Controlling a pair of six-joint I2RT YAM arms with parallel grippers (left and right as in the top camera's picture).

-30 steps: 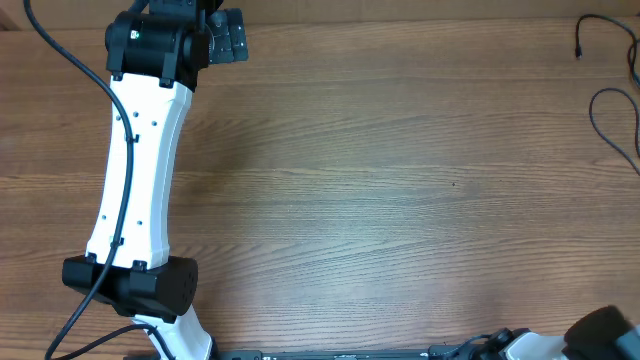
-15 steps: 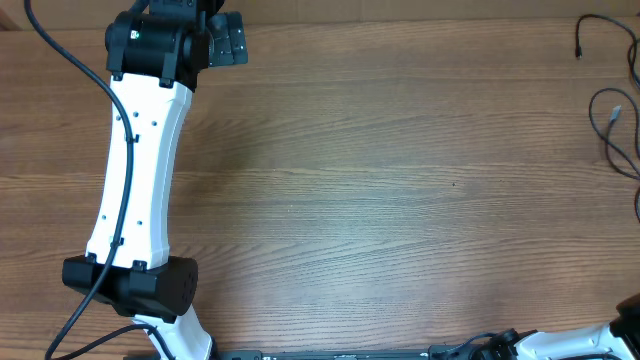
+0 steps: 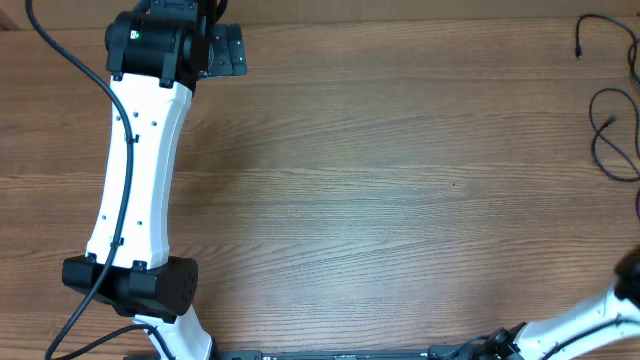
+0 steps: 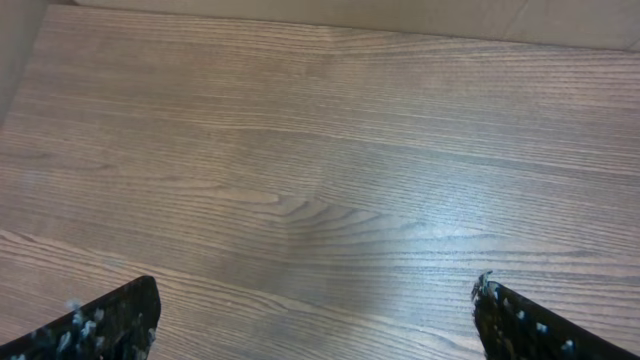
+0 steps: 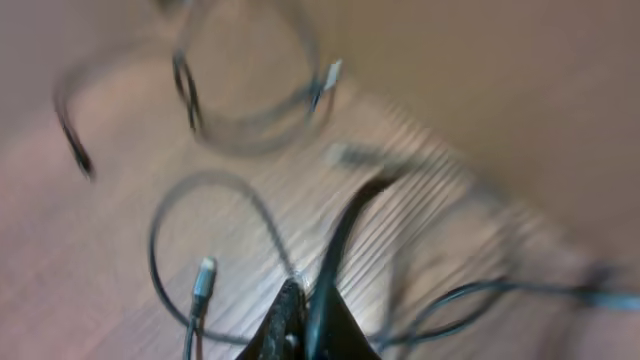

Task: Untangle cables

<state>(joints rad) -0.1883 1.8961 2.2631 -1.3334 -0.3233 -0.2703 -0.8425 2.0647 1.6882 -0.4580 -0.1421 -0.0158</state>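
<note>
Right arm [image 3: 585, 325] had swung further out to the right edge compared to a second earlier. The loop of cable over there had reshaped with it, with a small plug [image 3: 610, 122] by then lying inside the curve, and the left side barely budged. Going big to small: the table [image 3: 400, 200] was plain wood across the whole middle. Left arm [image 3: 135, 170] stretched up the left side to the far edge, well apart from anything that mattered. The left gripper [image 4: 315, 320] was spread wide with only wood grain between its fingers, so it held nothing. The cables [image 3: 596, 140] sat at the far right edge, partly running out of the overhead shot: one big loop and, further back, a separate strand ending in its own plug [image 3: 578, 50]. The right wrist view was pretty smeared, but the right gripper [image 5: 305, 315] looked pinched shut on one black strand rising out of its tips. A couple more loops and a silvery plug [image 5: 203, 275] lay on the wood just beyond. Progress-wise I'd call it early to middle. The strands looked loose rather than knotted tight, but they crossed each other in the wrist view and nothing was laid out separately. My guess is what was left was drawing that held strand clear of the others, probably with the left arm coming across to help.
</note>
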